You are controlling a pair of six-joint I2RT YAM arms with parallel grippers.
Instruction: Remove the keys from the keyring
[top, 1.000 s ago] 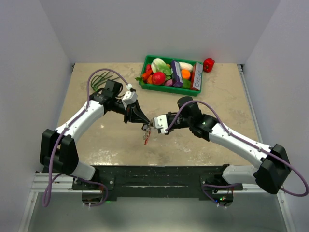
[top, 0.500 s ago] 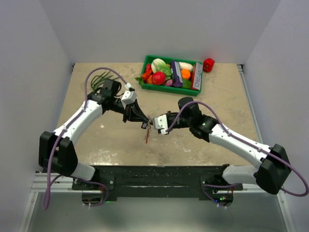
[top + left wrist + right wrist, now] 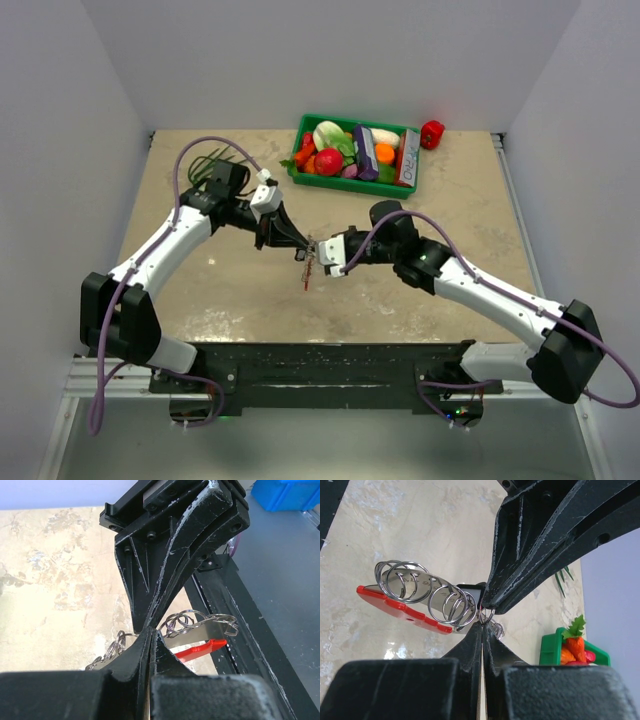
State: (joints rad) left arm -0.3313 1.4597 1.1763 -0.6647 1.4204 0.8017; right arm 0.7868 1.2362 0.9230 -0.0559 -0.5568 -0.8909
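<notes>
Keyring [image 3: 454, 608] pinched between left gripper [image 3: 151, 634] and right gripper [image 3: 482, 626].

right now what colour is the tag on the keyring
The tag is red, clearest in the right wrist view.

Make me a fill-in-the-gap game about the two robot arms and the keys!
The left gripper and the right gripper meet in the middle, and both are ___.
The tag on the keyring is coloured ___.
The basket holding the vegetables is coloured ___.
Missing words: shut, red, green.
</notes>
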